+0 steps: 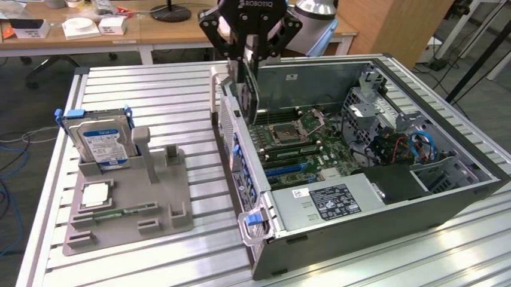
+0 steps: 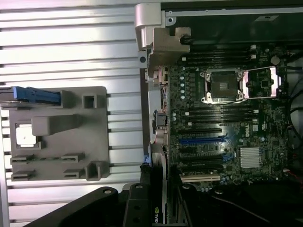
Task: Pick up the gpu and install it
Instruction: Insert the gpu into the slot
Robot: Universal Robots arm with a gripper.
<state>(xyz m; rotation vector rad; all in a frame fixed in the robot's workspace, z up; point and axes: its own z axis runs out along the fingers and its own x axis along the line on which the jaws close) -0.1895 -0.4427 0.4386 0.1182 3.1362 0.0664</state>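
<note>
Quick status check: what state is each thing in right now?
gripper: shut on the gpu, above the case's rear edge.
gpu: held on edge over the case, not yet seated.
computer case: lying on its side, open.
hard drive: upright in the grey holder.
memory stick: standing on its long edge in the grey holder.
CPU socket: cover flipped open.

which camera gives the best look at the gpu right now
The exterior view. There the gpu hangs upright from the fingers over the open computer case, with its dark broad face visible. The wrist view sees it edge-on, as a thin dark strip between the fingers above the motherboard.
</note>
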